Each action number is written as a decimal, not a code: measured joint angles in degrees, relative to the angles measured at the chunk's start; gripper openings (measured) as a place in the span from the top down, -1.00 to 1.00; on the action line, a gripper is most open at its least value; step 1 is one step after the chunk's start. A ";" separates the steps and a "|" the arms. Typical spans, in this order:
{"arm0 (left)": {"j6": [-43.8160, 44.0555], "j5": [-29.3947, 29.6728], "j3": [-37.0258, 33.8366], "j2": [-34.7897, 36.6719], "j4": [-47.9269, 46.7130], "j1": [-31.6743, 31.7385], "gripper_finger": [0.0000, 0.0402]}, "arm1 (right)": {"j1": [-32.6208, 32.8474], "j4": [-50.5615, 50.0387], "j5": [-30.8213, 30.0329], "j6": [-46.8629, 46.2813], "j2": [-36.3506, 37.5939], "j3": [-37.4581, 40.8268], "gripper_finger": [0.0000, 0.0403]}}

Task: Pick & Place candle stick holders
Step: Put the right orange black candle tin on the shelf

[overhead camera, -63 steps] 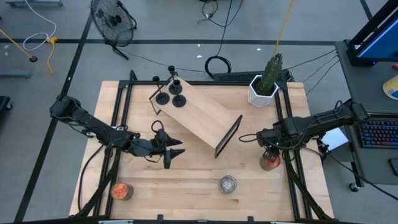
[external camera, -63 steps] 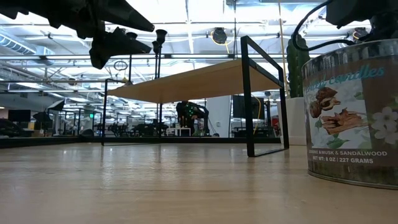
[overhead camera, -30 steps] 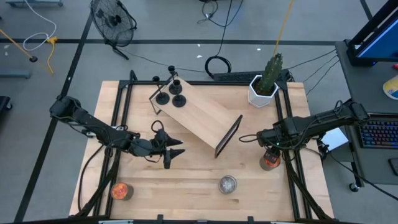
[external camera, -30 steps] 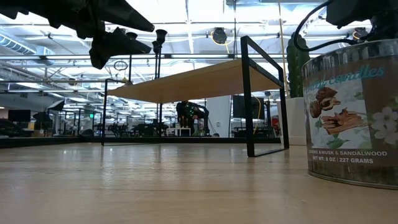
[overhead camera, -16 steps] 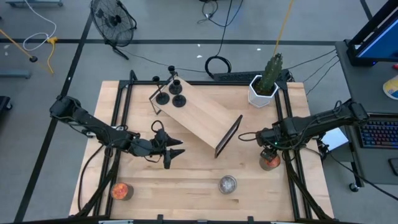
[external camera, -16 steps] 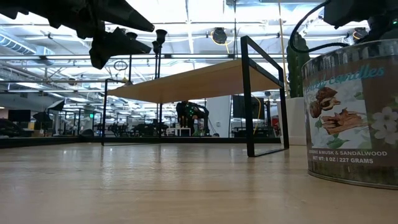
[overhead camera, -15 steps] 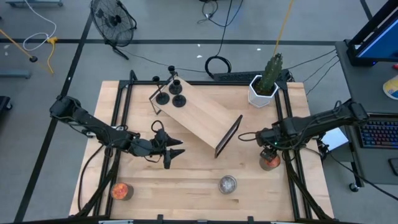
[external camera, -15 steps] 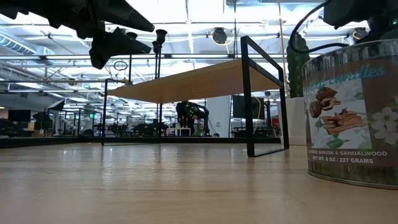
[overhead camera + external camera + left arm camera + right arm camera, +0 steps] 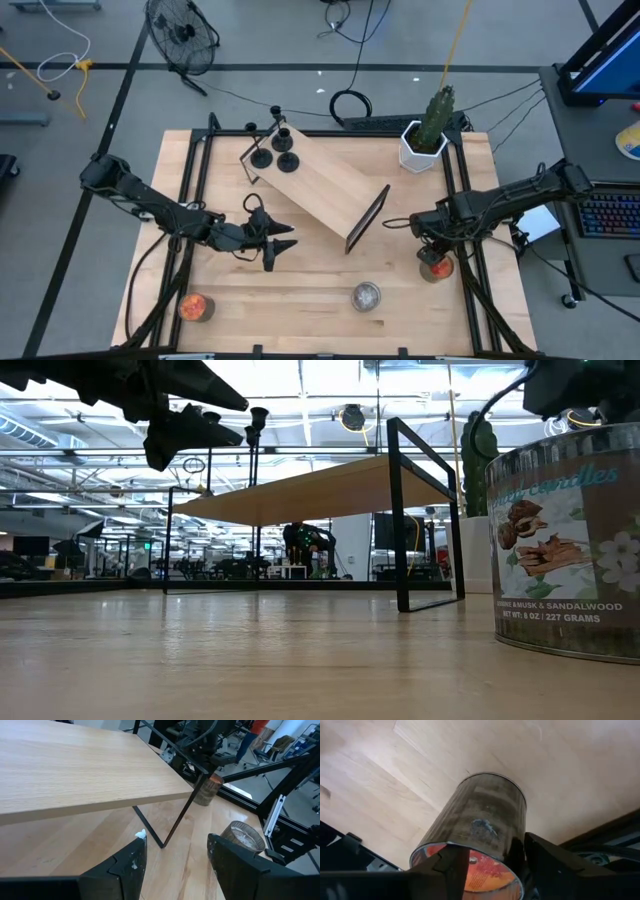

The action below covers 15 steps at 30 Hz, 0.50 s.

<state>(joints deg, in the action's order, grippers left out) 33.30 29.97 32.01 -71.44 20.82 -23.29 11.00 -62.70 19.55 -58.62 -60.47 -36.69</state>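
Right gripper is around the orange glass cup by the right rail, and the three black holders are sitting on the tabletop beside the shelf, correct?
Not quite. The high view shows the three black holders standing on the raised shelf, not beside it. The right gripper does straddle the orange glass cup.

A light wooden desk [image 9: 300, 300] stands on a grey floor [image 9: 80, 110] marked with dark lines. A black fan [image 9: 182, 32] sits behind it, with cables [image 9: 352, 100] trailing across the floor. A keyboard [image 9: 612, 214] lies off to one side. Beyond, bright ceiling lights [image 9: 330, 385] fill a large open workshop.
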 joint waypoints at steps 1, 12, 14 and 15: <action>0.00 -0.02 0.00 0.00 0.00 0.00 -0.06 | 0.00 0.00 -0.01 -0.35 -0.02 0.00 0.14; -0.07 0.01 0.00 0.00 -0.02 0.00 -0.06 | 0.00 0.22 -1.31 -0.88 0.91 -0.02 0.69; -0.07 0.01 0.00 0.00 -0.03 0.00 -0.06 | 0.00 0.20 -1.31 -1.11 1.37 -0.07 0.77; -0.07 0.02 0.00 0.00 -0.04 0.00 -0.06 | 0.00 0.20 -1.25 -1.26 1.71 -0.07 0.80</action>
<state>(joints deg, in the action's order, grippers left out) 33.23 29.99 32.01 -71.44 20.78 -23.29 11.00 -62.50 18.30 -59.88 -58.76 -36.75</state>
